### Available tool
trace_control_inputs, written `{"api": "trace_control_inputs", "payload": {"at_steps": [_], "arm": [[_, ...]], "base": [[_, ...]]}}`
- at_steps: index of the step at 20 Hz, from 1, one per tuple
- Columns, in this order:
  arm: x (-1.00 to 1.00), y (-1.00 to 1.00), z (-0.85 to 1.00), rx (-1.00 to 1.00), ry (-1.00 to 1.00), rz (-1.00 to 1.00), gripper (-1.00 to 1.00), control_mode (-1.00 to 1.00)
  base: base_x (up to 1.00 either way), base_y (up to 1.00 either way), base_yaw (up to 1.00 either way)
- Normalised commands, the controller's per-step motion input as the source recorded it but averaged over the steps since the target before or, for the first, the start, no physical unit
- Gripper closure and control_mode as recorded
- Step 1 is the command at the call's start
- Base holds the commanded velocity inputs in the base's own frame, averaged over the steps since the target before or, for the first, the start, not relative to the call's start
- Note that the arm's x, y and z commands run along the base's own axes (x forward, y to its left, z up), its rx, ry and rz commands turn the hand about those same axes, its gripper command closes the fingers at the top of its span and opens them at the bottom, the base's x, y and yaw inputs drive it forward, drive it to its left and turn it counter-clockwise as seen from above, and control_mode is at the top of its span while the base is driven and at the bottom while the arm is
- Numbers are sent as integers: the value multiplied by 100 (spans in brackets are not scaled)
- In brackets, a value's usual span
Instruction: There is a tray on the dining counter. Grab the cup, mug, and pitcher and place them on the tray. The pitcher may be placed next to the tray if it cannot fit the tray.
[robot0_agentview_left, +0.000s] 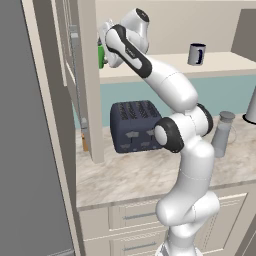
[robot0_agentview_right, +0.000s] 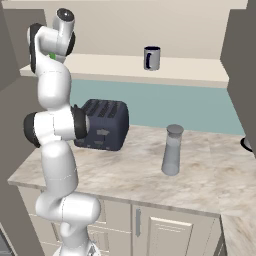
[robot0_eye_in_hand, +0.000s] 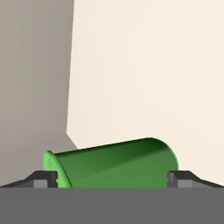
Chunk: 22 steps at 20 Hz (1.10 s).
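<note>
Cream walls, a teal backsplash (robot0_agentview_right: 165, 107), a marble counter (robot0_agentview_right: 125, 170) over beige cabinets (robot0_agentview_right: 165, 232).

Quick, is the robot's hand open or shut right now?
Gripper: open, one finger on each side of the green cup, not yet closed on it.

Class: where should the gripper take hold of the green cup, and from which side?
Grip the green cup by its two ends, coming straight on as the open gripper does now: a fingertip stands at either end, and no handle blocks them.
</note>
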Motion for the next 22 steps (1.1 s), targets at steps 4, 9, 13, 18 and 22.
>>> {"api": "trace_control_inputs", "payload": {"at_steps": [4, 9, 13, 18, 22], "arm": [[0, 0, 0, 0, 15, 0, 100, -100], [0, 0, 0, 0, 9, 0, 100, -100], [-7, 0, -2, 0, 0, 0, 100, -100], [-29, -4, -4, 0, 0, 0, 100, -100], [-39, -17, -8, 1, 0, -1, 100, -100]], "base": [[0, 0, 0], [0, 0, 0], [0, 0, 0], [0, 0, 0], [0, 0, 0]]}}
